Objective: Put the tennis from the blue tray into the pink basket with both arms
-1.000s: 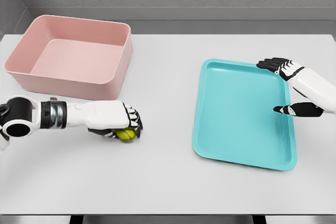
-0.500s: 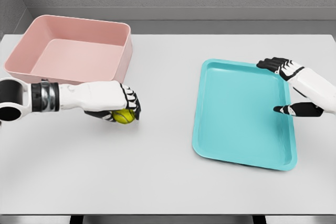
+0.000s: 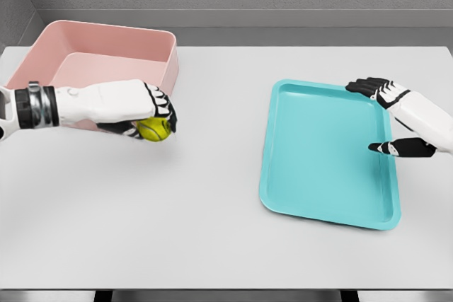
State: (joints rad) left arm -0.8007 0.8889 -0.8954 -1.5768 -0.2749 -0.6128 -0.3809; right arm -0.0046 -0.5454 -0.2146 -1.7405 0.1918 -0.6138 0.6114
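Observation:
My left hand is shut on the yellow-green tennis ball, holding it above the table just in front of the near right wall of the pink basket. The basket stands at the back left and nothing lies in it. On the right lies the blue tray, with nothing on it. My right hand hovers over the tray's right rim, fingers spread and holding nothing.
The white table runs to a front edge near the bottom of the view. A grey wall stands behind the basket and tray.
My left hand has lifted the tennis ball up and back towards the pink basket. The right hand has stayed where it was.

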